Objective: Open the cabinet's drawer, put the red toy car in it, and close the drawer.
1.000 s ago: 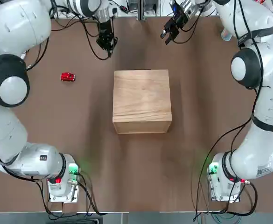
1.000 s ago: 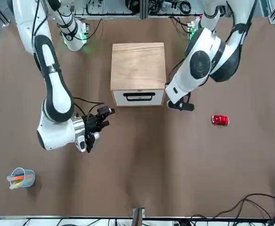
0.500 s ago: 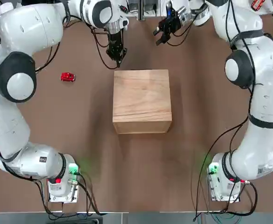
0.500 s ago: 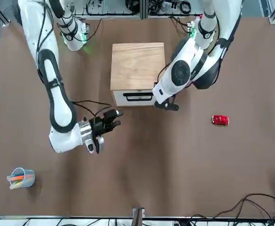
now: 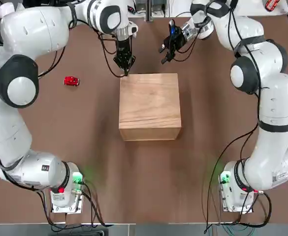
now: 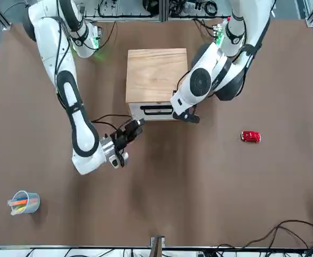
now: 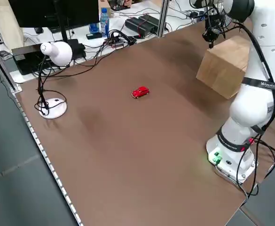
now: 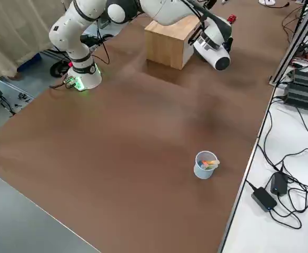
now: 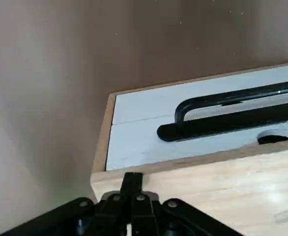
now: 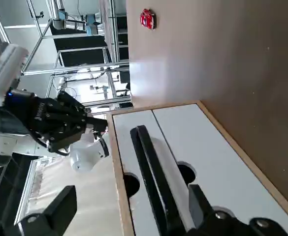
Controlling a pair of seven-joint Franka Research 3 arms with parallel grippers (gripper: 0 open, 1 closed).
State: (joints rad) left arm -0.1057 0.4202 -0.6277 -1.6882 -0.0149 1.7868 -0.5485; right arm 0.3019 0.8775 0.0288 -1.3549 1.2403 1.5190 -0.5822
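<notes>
Two drawers (image 6: 155,111), visible in front, hidden overhead.

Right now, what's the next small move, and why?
I'd ease the right gripper in toward the black handle, then close on it. The drawer is shut, the right fingers stand open facing that handle, and the left gripper is shut at the cabinet's front corner. The car probably waits until the drawer is out.

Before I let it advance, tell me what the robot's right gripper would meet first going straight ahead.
Likely the white drawer front with its black bar handle, ahead of the right gripper; depth is unclear.
</notes>
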